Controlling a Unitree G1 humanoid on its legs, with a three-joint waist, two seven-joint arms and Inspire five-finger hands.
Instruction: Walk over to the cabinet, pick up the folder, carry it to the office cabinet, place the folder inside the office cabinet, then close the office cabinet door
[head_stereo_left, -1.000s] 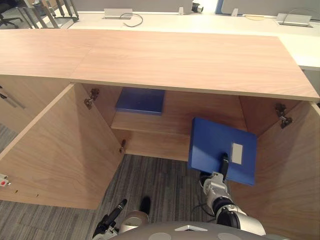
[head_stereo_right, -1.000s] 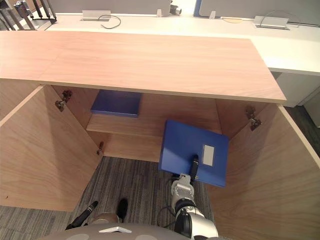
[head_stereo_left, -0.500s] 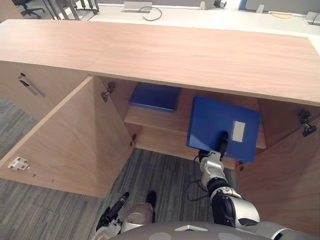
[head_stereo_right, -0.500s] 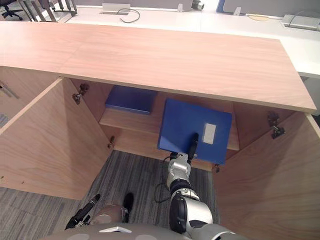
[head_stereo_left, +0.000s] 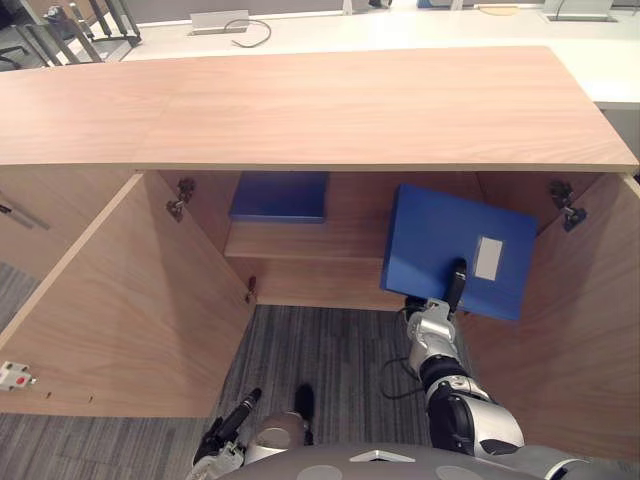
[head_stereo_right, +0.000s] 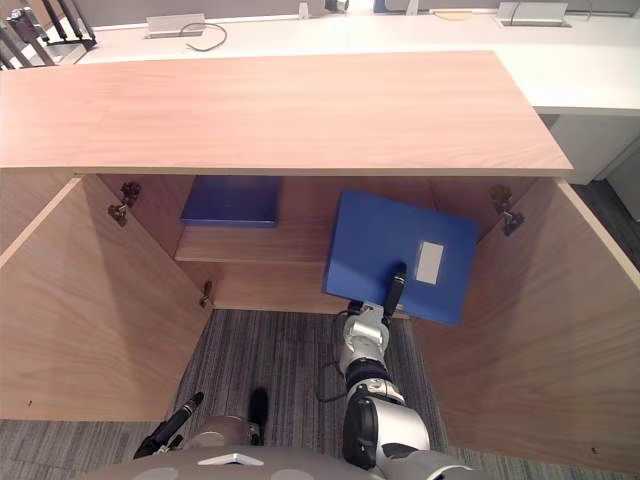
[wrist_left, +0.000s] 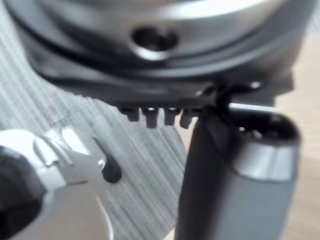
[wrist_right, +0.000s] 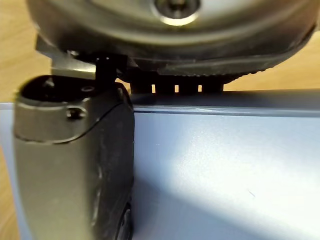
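- The folder (head_stereo_left: 440, 240), pinched in the right robot hand (head_stereo_left: 457, 285) with the thumb on top, has moved up slightly at the right half of the office cabinet (head_stereo_left: 350, 110), at the level of the shelf (head_stereo_left: 330, 242).
- Placement looks close, and the door (head_stereo_left: 130, 310) is not yet closed.
- The left robot hand (head_stereo_left: 228, 435) hangs low at the near left, open and empty.

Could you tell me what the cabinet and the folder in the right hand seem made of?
Cabinet: wood-look board, likely laminate, matte; even grain on top and doors. Folder in the right hand: smooth blue plastic or coated card, faint sheen.
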